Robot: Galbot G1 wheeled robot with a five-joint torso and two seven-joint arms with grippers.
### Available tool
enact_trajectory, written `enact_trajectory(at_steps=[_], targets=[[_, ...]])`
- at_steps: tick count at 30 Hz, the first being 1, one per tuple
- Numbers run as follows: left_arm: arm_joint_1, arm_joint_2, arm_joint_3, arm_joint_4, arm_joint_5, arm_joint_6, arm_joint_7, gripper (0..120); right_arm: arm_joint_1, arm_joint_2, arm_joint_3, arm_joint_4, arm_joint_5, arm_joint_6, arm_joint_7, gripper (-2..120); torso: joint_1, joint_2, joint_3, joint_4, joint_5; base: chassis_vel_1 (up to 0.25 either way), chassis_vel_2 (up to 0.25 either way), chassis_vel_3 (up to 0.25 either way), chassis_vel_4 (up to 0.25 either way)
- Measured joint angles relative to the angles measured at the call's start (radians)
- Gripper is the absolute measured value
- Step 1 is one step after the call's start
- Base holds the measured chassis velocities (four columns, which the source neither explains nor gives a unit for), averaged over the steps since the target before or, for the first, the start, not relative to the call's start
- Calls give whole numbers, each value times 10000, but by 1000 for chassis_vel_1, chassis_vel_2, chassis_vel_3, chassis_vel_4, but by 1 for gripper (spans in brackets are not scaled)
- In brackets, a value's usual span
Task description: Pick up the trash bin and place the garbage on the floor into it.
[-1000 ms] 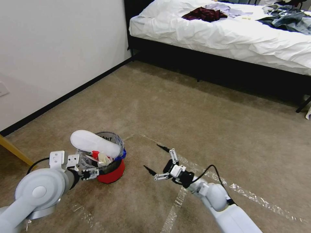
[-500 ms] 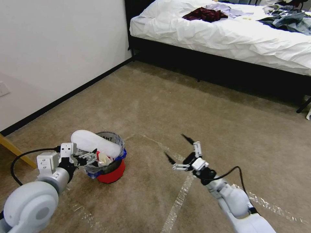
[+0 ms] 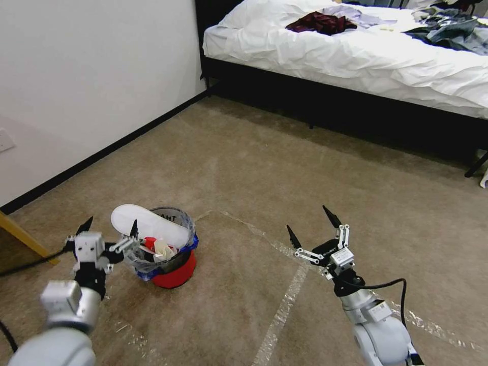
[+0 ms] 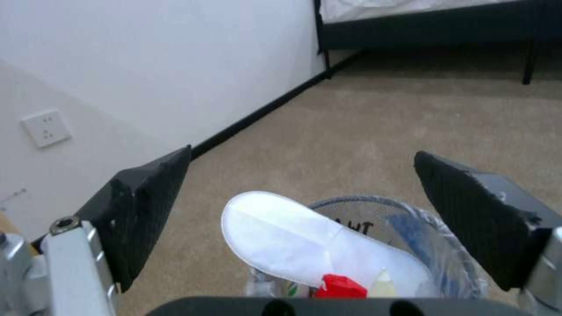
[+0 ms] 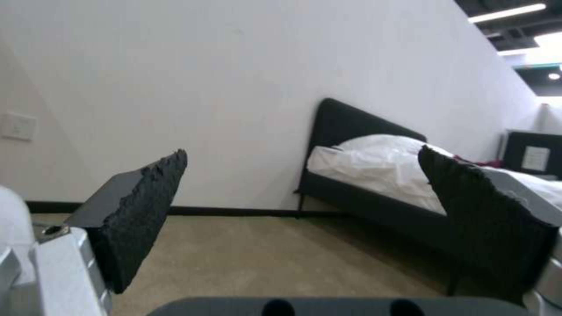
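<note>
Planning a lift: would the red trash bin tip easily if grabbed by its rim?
Probably top-heavy: a white slipper overhangs the trash bin rim. Its base looks narrow, so likely tippy. The loose plastic liner may slip under fingers.

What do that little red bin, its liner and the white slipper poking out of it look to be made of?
The trash bin looks like fine mesh, dark grey at the top and red lower down, though little of it shows. Its liner is thin clear plastic film, crinkled and see-through, blue at the edge. The white slipper seems soft matte fabric or foam with a stitched rim, probably the disposable kind.
</note>
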Motion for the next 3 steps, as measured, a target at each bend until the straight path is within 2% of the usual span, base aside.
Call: enact_trajectory(at_steps=[2,3], targets=[[180,-500,3,3,978,-590,39,100,-296,138,160,179,-49,1,81,100,0,0,1,-2,0,0,0,0,0],[180,-500,3,3,978,-590,39,100,-296,138,160,179,-49,1,81,100,0,0,1,-2,0,0,0,0,0]])
